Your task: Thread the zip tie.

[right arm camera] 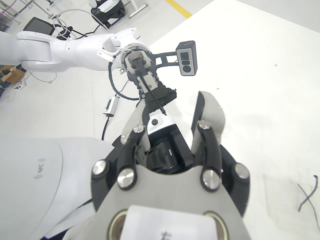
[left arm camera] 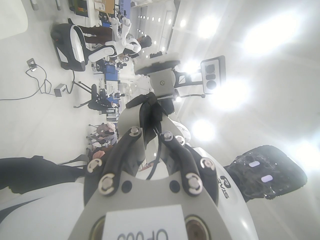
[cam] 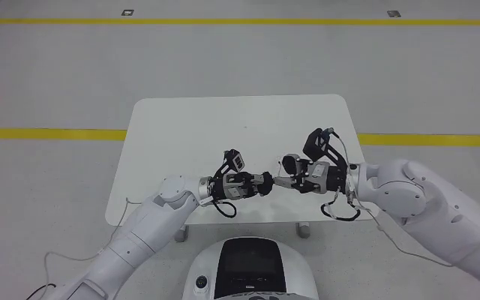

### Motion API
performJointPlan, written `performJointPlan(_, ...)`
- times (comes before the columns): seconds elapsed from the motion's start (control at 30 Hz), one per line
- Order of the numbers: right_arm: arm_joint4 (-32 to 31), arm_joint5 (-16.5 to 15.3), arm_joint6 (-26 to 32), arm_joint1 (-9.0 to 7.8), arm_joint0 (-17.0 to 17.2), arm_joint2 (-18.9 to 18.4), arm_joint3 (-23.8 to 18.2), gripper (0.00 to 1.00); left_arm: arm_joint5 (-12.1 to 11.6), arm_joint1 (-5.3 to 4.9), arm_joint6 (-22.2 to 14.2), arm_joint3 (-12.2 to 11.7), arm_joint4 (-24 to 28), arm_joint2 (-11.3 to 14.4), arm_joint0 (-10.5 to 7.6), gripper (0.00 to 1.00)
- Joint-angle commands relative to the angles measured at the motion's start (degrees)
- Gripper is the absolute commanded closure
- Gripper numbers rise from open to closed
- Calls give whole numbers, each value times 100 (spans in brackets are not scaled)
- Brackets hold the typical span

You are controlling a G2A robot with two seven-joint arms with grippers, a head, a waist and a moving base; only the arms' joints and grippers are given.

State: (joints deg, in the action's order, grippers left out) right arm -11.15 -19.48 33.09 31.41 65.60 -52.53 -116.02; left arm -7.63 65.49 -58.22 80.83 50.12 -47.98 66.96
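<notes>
Your zip tie (right arm camera: 150,88) is a thin black strip, held in the air above the near part of the table (right arm camera: 250,63). Your right gripper (right arm camera: 172,98) is partly open and still opening around nothing, with the strip's free end just ahead of its fingers. Beyond it, your left gripper (right arm camera: 160,96) pinches its black-wrapped fingertips together, clamping the strip.

The table (cam: 225,120) is brightly, evenly lit; a faint shadow is cast under its edge. Heavy glare is thrown by ceiling lights (left arm camera: 270,33).
</notes>
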Motion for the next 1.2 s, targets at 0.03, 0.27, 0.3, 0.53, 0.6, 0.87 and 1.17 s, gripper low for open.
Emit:
performJointPlan(0.03, -1, 0, -30, -54, 95, -120, -50, 0, 0, 0, 0, 0, 0, 0, 0, 100)
performJointPlan(0.27, -42, 0, 39, -94, 142, -199, -74, 0, 0, 0, 0, 0, 0, 0, 0, 100)
performJointPlan(0.3, -42, 0, 39, -94, 142, -199, -74, 0, 0, 0, 0, 0, 0, 0, 0, 100)
performJointPlan(0.53, 110, 0, -324, -59, 263, -234, -7, 0, 9, 5, 173, 64, 194, -62, 72, 100)
performJointPlan(0.6, 107, 0, -576, -56, 395, -265, -53, 0, -30, -8, 144, 83, 311, -139, 146, 100)
performJointPlan(0.87, 731, 0, -1685, -64, 1074, -342, 8, 0, -285, -15, -116, 116, 762, -325, 339, 100)
performJointPlan(1.17, 2537, 0, -1416, 184, 1234, -546, 331, 0, -389, 37, -213, 50, 853, -279, 337, 100)
